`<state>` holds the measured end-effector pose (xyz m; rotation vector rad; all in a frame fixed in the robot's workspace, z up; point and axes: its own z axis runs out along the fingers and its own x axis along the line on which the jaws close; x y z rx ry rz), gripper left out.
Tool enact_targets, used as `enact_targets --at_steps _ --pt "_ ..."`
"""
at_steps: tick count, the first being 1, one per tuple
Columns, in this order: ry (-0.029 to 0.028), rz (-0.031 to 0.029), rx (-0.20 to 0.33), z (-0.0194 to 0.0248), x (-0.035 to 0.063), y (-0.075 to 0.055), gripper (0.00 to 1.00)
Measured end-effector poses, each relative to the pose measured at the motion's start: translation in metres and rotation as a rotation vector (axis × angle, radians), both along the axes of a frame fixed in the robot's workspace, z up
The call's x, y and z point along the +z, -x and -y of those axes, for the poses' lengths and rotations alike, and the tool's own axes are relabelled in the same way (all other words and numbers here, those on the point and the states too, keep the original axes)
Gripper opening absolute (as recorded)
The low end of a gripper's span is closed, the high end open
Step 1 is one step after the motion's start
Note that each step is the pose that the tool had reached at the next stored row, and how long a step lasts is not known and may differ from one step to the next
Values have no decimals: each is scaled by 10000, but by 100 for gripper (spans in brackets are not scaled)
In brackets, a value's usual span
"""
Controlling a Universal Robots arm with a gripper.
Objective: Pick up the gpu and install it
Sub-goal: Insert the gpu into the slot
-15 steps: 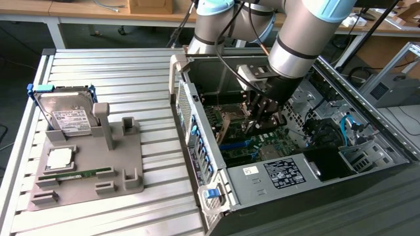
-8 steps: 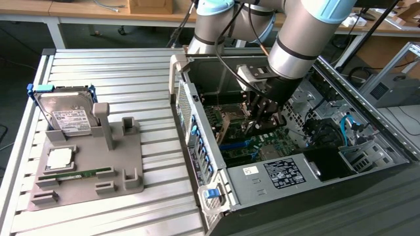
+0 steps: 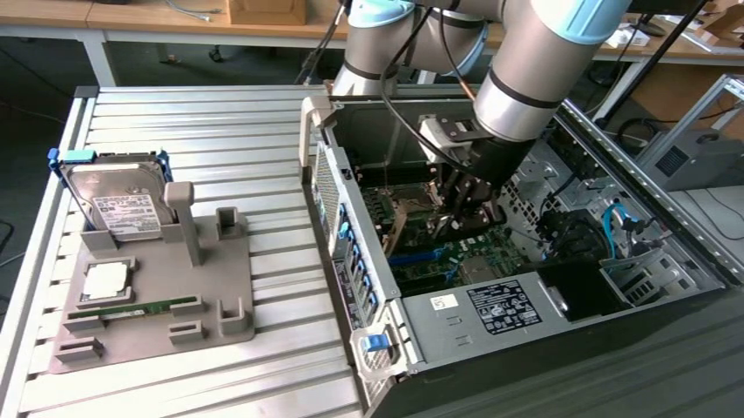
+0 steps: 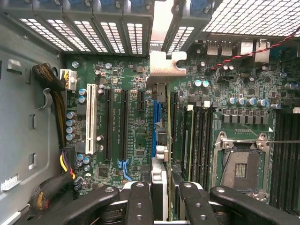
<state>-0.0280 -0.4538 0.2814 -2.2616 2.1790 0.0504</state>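
Observation:
My gripper (image 4: 164, 199) is shut on the gpu (image 4: 159, 157), which I see edge-on between the two black fingers (image 4: 139, 204). The card's pale metal bracket (image 4: 161, 65) faces the slotted rear wall of the case. The card stands upright over the long blue slot (image 4: 153, 117) of the green motherboard (image 4: 129, 140); I cannot tell whether it is touching the slot. In the exterior view the gripper (image 3: 465, 209) is down inside the open computer case (image 3: 511, 305), above the motherboard (image 3: 465, 257).
On the exterior view's left a grey fixture tray (image 3: 157, 305) holds a silver hard drive (image 3: 122, 205), a green memory stick (image 3: 145, 308) and a square chip (image 3: 104, 279). Around the card are cable bundles (image 4: 56, 93), memory slots (image 4: 199, 140) and the CPU socket (image 4: 239, 164).

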Motion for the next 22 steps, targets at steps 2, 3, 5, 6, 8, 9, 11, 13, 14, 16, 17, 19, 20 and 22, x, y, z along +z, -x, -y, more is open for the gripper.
enact_targets --at_steps 2,3,5,6,8,9,11,13,14,16,17,19,20,22 --pt "0 0 1 0 -7 4 27" --pt "1 0 1 0 -10 9 27" --pt "3 -1 2 0 -12 23 27" --pt "0 0 2 0 -13 42 27" --pt "0 0 2 1 -14 75 27" --pt "0 0 2 1 -14 87 27" --pt "1 0 1 1 -15 99 27" --pt "0 0 2 3 -18 107 27" --pt "-1 1 2 4 -20 111 27" --pt "0 0 2 6 -24 120 27" --pt "-1 0 2 8 -27 124 27" --pt "2 -1 2 17 -32 134 27" --pt "-1 0 3 22 -36 139 27" --pt "2 0 2 26 -42 148 27"
